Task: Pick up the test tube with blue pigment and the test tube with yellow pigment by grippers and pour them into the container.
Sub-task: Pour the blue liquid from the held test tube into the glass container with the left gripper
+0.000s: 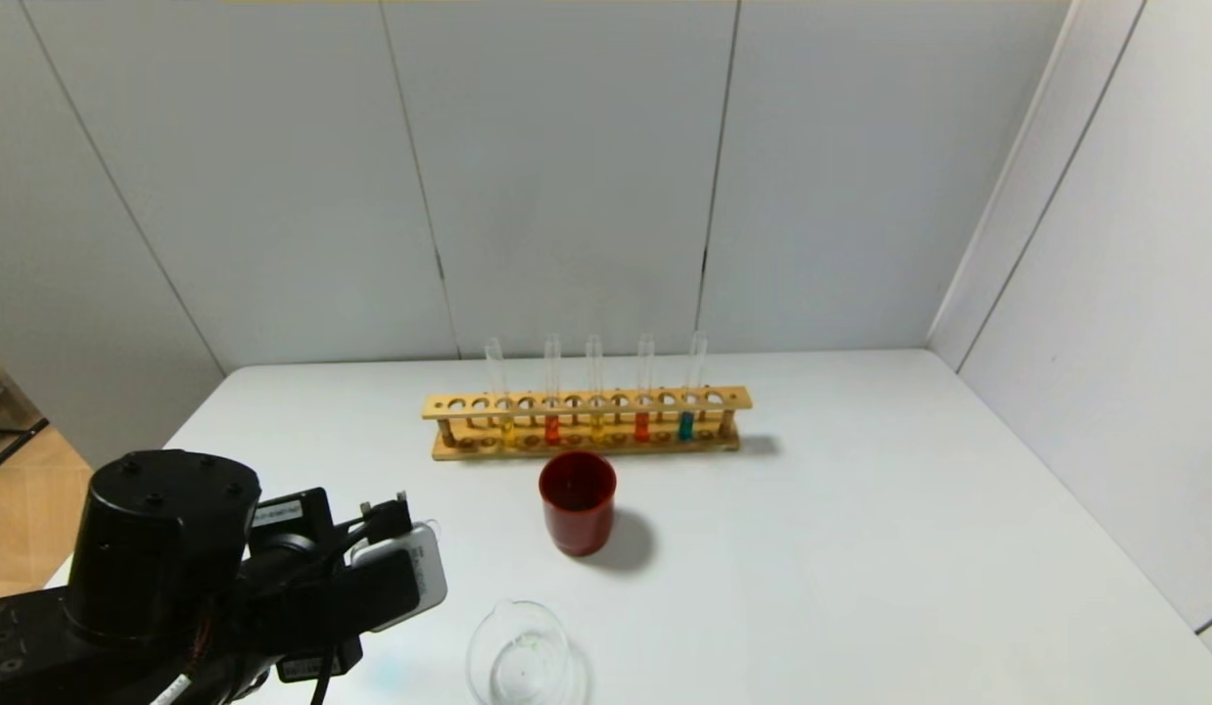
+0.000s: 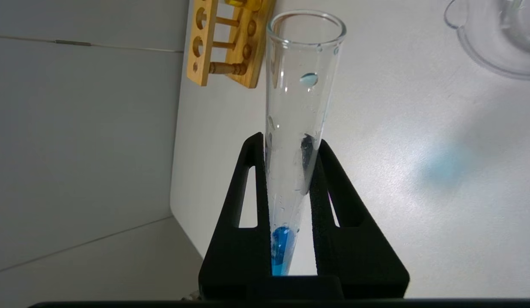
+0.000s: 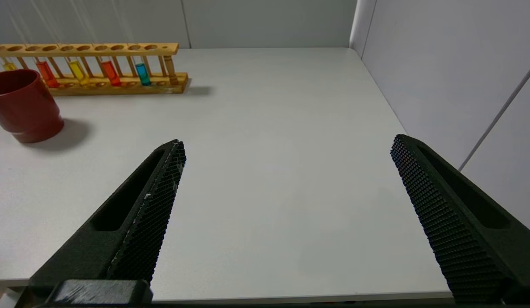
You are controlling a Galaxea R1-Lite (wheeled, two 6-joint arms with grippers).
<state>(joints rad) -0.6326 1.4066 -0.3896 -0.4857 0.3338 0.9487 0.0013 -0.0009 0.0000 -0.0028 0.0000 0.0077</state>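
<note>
The left gripper [image 2: 290, 149], black-jawed, hangs over the white worktop's [image 1: 861, 509] near left corner beside the low clear glass beaker [image 1: 520, 654], clamped on a slender clear glass tube holding blue liquid [image 2: 297, 128]. The right gripper [image 3: 286, 149] hovers over the near right edge, jaws wide apart.

The wooden rack [image 1: 586, 401] is light yellow-brown. Its tubes hold yellow, orange-red and teal-blue liquid. The cup [image 1: 578, 501] is dark red. The tabletop [image 1: 861, 529] is white. The left gripper [image 2: 288, 143] is black, around a clear test tube [image 2: 297, 128] with blue liquid.
</note>
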